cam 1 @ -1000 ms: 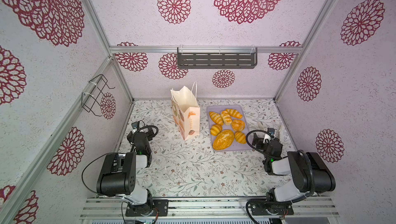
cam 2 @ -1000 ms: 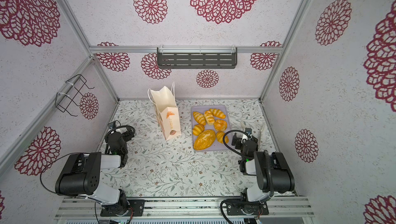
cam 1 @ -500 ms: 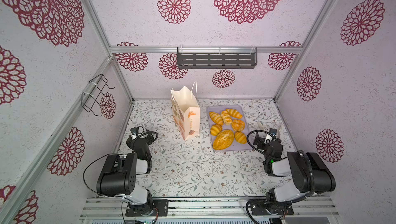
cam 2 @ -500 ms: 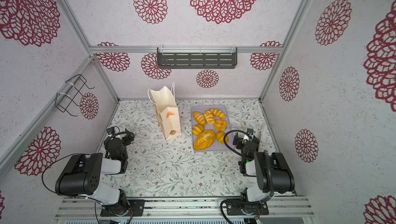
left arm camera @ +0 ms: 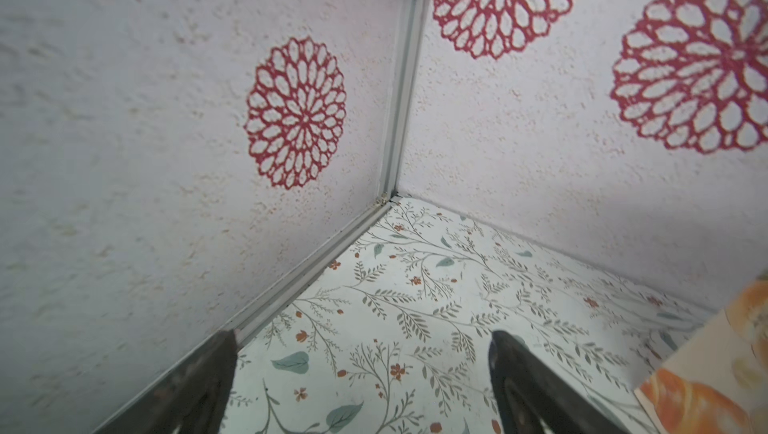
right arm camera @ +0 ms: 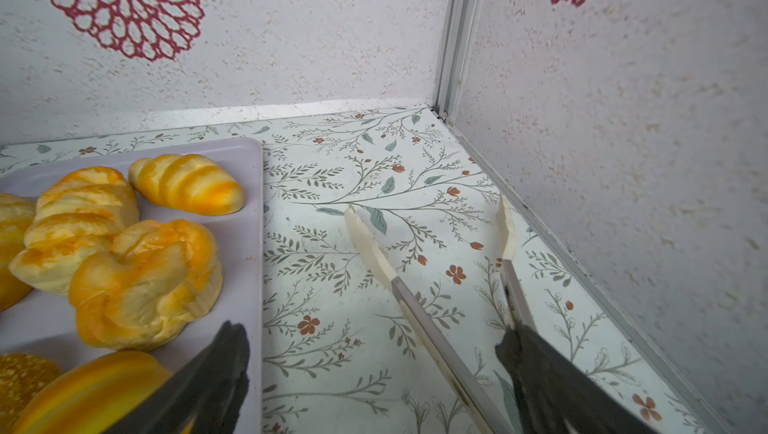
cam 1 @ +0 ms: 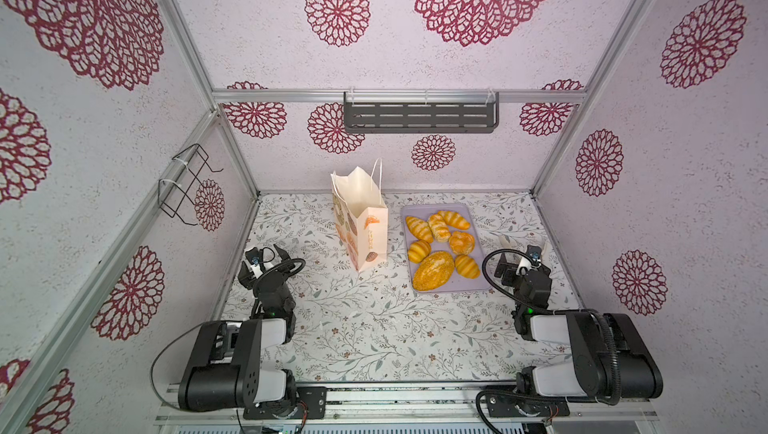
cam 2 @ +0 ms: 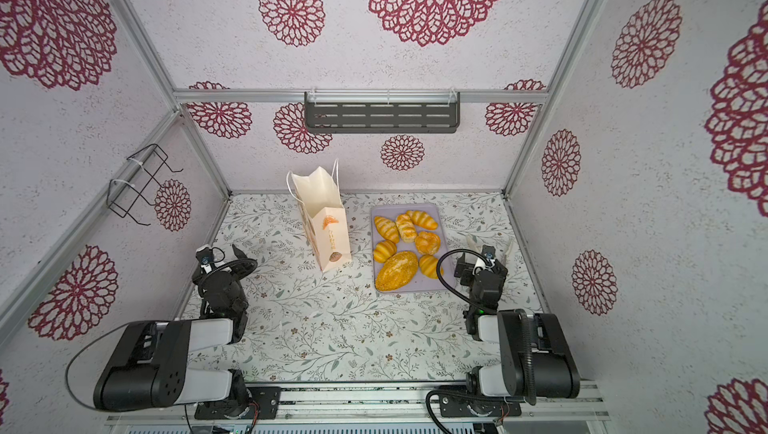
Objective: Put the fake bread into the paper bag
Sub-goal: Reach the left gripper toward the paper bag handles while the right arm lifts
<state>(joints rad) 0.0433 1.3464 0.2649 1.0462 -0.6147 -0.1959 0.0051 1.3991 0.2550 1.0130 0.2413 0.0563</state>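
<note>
Far left: wide, empty left claw (cam 1: 267, 254) over surface (cam 1: 374, 328). Middle: upright paper bag (cam 1: 365, 224), only a corner in left wrist view. Right of it: fake bread (cam 1: 433, 270) on lilac tray (cam 1: 409, 209). Far right: wide right claw (right arm camera: 372, 334) around tongs (right arm camera: 370, 241), handle end hidden.

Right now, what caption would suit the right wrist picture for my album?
Open right hand poised around the tongs, beside a lilac tray of fake bread.

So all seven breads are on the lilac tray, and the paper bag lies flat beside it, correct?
Not quite: the paper bag stands upright, mouth open, as both top views show. The seven breads are indeed on the lilac tray beside it.
</note>
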